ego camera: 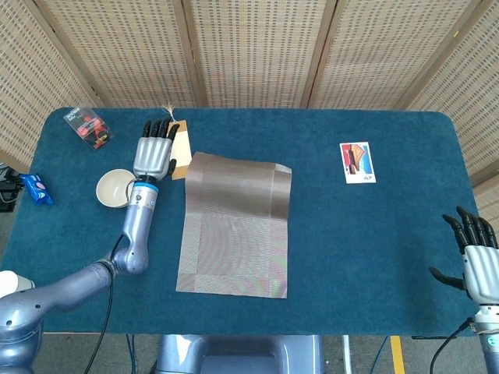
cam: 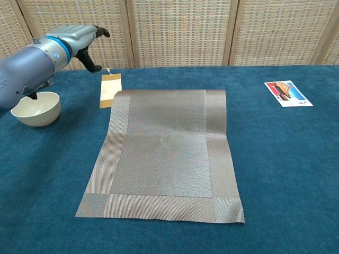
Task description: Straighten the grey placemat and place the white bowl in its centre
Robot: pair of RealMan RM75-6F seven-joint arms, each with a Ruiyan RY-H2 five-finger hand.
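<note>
The grey placemat (ego camera: pixel 234 226) lies unfolded and nearly flat mid-table, its far right corner a little crooked; the chest view shows the placemat (cam: pixel 164 153) spread out too. To its left stands the white bowl (ego camera: pixel 116 188), upright and seen again as the bowl (cam: pixel 36 108) in the chest view. My left hand (ego camera: pixel 156 152) hovers beyond the mat's far left corner, between bowl and mat, fingers stretched apart and holding nothing; the chest view has this hand (cam: pixel 74 37) raised above the table. My right hand (ego camera: pixel 474 257) hangs open at the table's near right edge, far from both.
A tan paper tag (cam: pixel 110 90) lies just past the mat's far left corner, under my left hand. A picture card (ego camera: pixel 357 162) sits at the far right. A red packet (ego camera: pixel 90 126), a blue packet (ego camera: pixel 35 188) and a white object (ego camera: pixel 14 286) line the left side.
</note>
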